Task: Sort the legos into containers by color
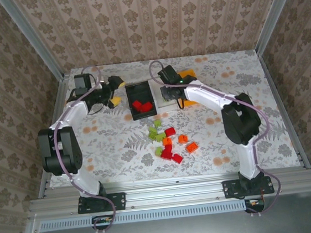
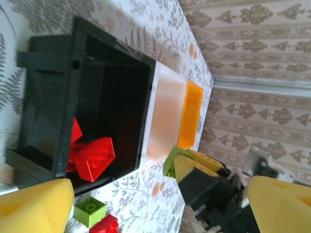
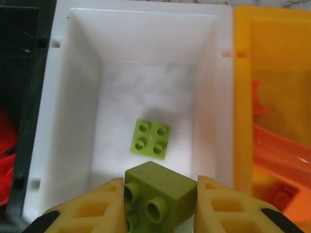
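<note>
My right gripper [image 3: 158, 194] is shut on a lime green lego [image 3: 160, 199] and holds it over the white bin [image 3: 73, 97]. A second lime green lego [image 3: 149, 139] lies flat on that bin's floor. The black bin [image 2: 53, 97] holds red legos [image 2: 92, 156], and the orange bin [image 3: 243, 97] holds orange legos [image 3: 277, 150]. Loose red, orange and lime legos [image 1: 168, 139] lie scattered on the table in front of the bins. My left gripper [image 2: 160, 191] stands open and empty left of the black bin [image 1: 141, 99], its yellow fingers [image 2: 34, 206] far apart.
In the left wrist view a lime lego [image 2: 90, 211] and a red one [image 2: 104, 225] lie on the floral tablecloth [image 1: 109, 149] just in front of the black bin. Patterned walls close in the table at the back and sides.
</note>
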Robot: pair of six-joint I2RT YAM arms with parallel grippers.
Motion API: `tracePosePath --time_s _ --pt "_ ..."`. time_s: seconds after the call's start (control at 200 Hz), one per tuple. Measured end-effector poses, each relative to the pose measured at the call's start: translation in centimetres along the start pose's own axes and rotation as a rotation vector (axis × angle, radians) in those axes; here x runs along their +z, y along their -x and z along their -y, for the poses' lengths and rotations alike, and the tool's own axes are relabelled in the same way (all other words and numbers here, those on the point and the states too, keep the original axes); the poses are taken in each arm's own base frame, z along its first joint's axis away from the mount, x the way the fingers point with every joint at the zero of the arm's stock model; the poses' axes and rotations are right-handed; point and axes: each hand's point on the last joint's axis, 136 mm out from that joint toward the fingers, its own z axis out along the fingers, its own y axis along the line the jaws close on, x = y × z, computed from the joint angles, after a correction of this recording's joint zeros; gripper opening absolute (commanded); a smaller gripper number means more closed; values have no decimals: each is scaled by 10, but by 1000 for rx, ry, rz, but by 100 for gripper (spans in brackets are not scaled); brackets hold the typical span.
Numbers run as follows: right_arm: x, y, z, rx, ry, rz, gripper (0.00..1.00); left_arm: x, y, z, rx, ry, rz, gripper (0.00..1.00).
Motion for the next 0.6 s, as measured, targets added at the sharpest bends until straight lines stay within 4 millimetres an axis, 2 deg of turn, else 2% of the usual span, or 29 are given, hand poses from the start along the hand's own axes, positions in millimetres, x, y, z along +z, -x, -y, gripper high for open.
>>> tracePosePath --time_s 0.115,0.155,0.225,0.315,0.43,0.525,0.6 --pt "19 4 -6 -27 -6 -22 40 -1 1 -1 -2 0 3 95" --pt "23 4 -7 -34 -8 -29 47 -1 1 -1 -2 0 3 95" --pt "24 3 -7 -49 -10 -41 58 -1 1 0 -2 0 2 95" --pt "18 6 -6 -64 -10 -39 62 -1 1 0 -2 -1 3 95" --pt "-7 15 -5 -60 2 -3 61 -1 1 0 -2 -2 2 95" --pt "-48 20 -3 -56 19 49 59 1 -1 1 1 -2 -3 95" --pt "-81 13 -5 -65 37 86 58 5 -7 4 9 -3 -17 95"
